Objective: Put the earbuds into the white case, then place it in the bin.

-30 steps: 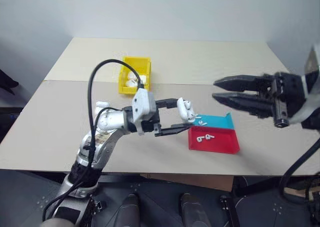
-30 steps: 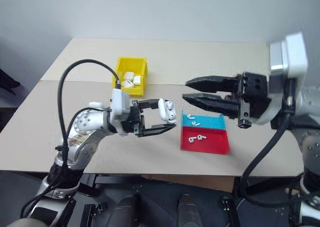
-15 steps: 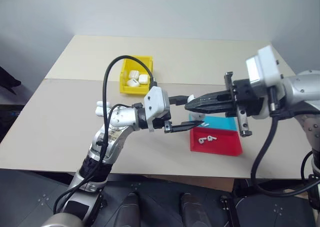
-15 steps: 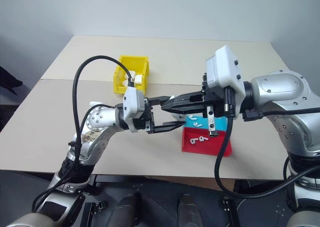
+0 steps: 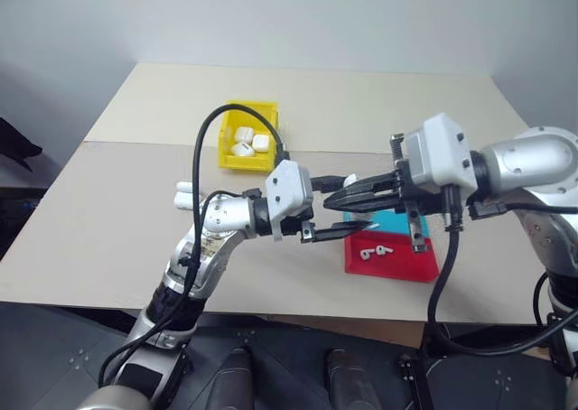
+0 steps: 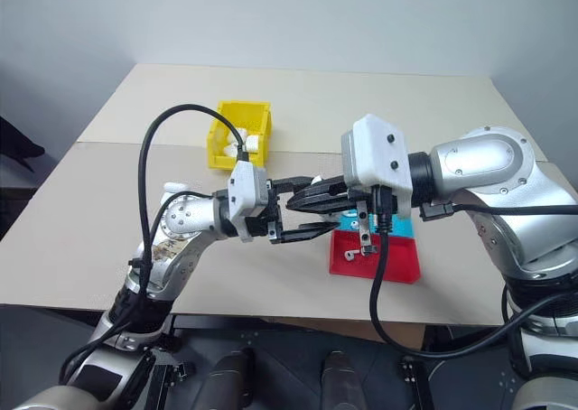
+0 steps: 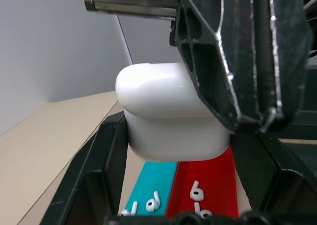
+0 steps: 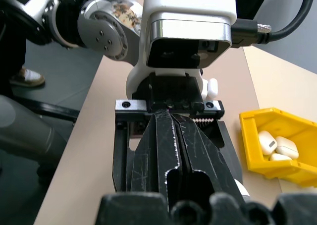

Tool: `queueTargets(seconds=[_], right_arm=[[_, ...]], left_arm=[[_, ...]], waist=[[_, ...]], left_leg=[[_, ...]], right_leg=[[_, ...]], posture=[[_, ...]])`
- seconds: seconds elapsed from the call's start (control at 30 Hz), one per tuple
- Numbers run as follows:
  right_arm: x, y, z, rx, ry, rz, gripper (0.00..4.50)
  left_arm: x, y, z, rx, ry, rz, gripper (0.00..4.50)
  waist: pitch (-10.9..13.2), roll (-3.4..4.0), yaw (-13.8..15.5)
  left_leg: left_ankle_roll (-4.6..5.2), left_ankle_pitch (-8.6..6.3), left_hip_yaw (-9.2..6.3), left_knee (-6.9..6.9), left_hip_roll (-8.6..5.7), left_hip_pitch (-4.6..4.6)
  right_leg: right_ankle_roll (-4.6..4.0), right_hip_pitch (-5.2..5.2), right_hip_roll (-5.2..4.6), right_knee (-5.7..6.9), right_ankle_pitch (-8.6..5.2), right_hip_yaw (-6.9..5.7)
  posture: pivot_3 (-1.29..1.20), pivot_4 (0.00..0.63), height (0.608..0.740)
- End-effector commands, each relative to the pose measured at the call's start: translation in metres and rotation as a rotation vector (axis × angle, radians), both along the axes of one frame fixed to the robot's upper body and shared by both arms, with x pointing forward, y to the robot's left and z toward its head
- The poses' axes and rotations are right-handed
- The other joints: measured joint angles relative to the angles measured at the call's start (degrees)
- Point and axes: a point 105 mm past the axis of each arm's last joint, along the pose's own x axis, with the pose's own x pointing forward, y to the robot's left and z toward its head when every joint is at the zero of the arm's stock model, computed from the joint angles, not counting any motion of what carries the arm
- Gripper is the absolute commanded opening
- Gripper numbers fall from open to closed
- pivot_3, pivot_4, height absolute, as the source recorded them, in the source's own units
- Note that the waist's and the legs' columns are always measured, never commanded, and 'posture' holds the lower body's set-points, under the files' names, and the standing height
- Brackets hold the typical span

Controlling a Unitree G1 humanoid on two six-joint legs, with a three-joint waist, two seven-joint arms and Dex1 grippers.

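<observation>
Your case [image 7: 171,118] sits mid-frame in the head views, up off the table, pinched between the left gripper [image 5: 332,207]'s two black fingers. In the left wrist view its lid looks down, seam closed. The right gripper [image 5: 348,196] has its fingers pressed flat together, empty, tips poking in against the case from the right, right at the lid end as far as you can tell. My read: you've just pushed that lid shut, so step one is done.

Look below, centre-right: other earbuds [image 7: 198,190] lie loose in the red tray [image 5: 402,265], with more [image 7: 152,201] in the blue tray [image 5: 397,220] just behind it. The case you're holding already has its earbuds in.

Upper centre-left of the frame, the bin [image 5: 230,157] already has several white cases inside, well apart from both grippers.

So what's left for you: draw the right gripper back, carry the closed case to the bin.
</observation>
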Motion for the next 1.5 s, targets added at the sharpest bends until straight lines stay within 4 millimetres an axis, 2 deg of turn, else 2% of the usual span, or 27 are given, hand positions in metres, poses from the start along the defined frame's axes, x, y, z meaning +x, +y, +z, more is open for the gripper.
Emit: queueTargets(seconds=[0.03, 0.2, 0.33, 0.43, 0.53, 0.63, 0.7, 0.87, 1.03, 1.17, 1.4, 1.5], right_arm=[[0.007, -0.014, 0.003, -0.034, -0.029, -0.061, 0.06], [0.009, -0.023, 0.009, -0.036, -0.064, -0.081, 0.06], [0.002, -0.024, 0.037, 0.101, -0.071, -0.055, 0.06], [-0.003, -0.032, 0.062, 0.243, -0.085, -0.035, 0.06], [0.002, -0.044, 0.068, 0.301, -0.087, -0.109, 0.06], [0.012, -0.054, 0.059, 0.314, -0.085, -0.215, 0.06], [0.016, -0.062, 0.048, 0.335, -0.043, -0.273, 0.06], [0.021, -0.074, 0.02, 0.364, 0.04, -0.373, 0.06], [0.028, -0.077, 0.0, 0.328, 0.07, -0.444, 0.06], [0.031, -0.077, -0.005, 0.344, 0.076, -0.472, 0.06], [0.027, -0.079, -0.015, 0.332, 0.086, -0.517, 0.06], [0.029, -0.082, -0.017, 0.325, 0.092, -0.55, 0.0]], left_arm=[[-0.012, 0.004, 0.022, -0.069, -0.079, -0.04, 2.78], [-0.012, 0.005, 0.023, -0.077, -0.08, -0.034, 2.78], [-0.011, 0.007, 0.022, -0.083, -0.08, -0.025, 2.78], [-0.008, 0.011, 0.026, -0.114, -0.088, 0.002, 2.78], [0.004, 0.018, 0.033, -0.156, -0.101, 0.102, 2.78], [0.035, 0.022, 0.039, -0.14, -0.05, 0.314, 2.78], [0.063, 0.029, 0.052, -0.207, -0.071, 0.5, 2.78], [0.131, 0.056, 0.072, -0.297, -0.053, 0.921, 2.78], [0.179, 0.084, 0.063, -0.236, -0.029, 1.168, 2.78], [0.2, 0.099, 0.05, -0.216, 0.048, 1.245, 2.78], [0.209, 0.108, 0.03, -0.192, 0.156, 1.283, 2.78], [0.209, 0.103, 0.024, -0.157, 0.154, 1.257, 3.76]], waist=[[0.0, 0.0, 0.3], [0.0, 0.0, 0.5], [0.0, 0.01, 0.5], [0.0, 0.01, 0.4], [0.0, 0.01, 0.5], [0.0, -0.01, 0.6], [0.0, -0.01, 1.0], [0.0, -0.02, 1.3], [0.0, -0.01, 0.7], [0.0, -0.03, 0.6], [0.0, -0.04, 1.3], [0.0, -0.04, 1.5]], left_leg=[[0.0, 0.0, 0.0, 0.01, 0.0, 0.0], [-0.04, -0.02, 0.01, 0.06, 0.0, 0.0], [-0.02, -0.01, 0.01, 0.08, 0.0, 0.01], [0.02, 0.01, 0.0, 0.05, 0.0, 0.02], [0.03, 0.02, -0.01, 0.04, 0.0, 0.04], [0.03, 0.02, 0.0, 0.1, 0.0, 0.09], [0.01, 0.01, -0.03, 0.17, -0.02, 0.14], [-0.01, -0.01, -0.05, 0.41, -0.09, 0.12], [-0.02, -0.01, -0.06, 0.17, -0.08, 0.16], [-0.02, -0.01, -0.06, 0.04, -0.09, 0.12], [-0.05, -0.02, -0.08, -0.03, -0.12, -0.04], [-0.26, -0.14, -0.08, -0.01, -0.13, -0.06]], right_leg=[[0.0, 0.0, 0.0, 0.0, 0.0, 0.0], [0.0, 0.02, 0.0, 0.01, 0.0, 0.0], [0.0, 0.05, 0.0, 0.01, 0.01, 0.0], [0.0, 0.05, 0.0, 0.02, 0.01, 0.0], [0.01, 0.08, 0.01, 0.02, 0.01, 0.0], [0.02, 0.18, 0.0, 0.01, 0.02, 0.0], [0.05, 0.28, 0.0, 0.02, 0.04, -0.01], [0.15, 0.39, 0.0, 0.01, 0.1, 0.03], [0.19, 0.31, 0.01, 0.01, 0.11, 0.01], [0.26, 0.25, 0.01, -0.04, 0.07, 0.01], [0.76, 0.15, 0.0, -0.06, 0.14, 0.0], [0.77, 0.13, 0.0, -0.05, 0.14, 0.0]], posture=[[0.0, 0.15, 0.74], [0.0, 0.15, 0.74], [0.0, 0.15, 0.74], [0.0, 0.15, 0.74], [0.0, 0.15, 0.74], [0.0, 0.15, 0.74], [0.0, 0.15, 0.74], [0.0, 0.15, 0.74], [0.0, 0.15, 0.74], [0.0, 0.15, 0.74], [0.0, 0.15, 0.74], [0.0, 0.15, 0.74]])
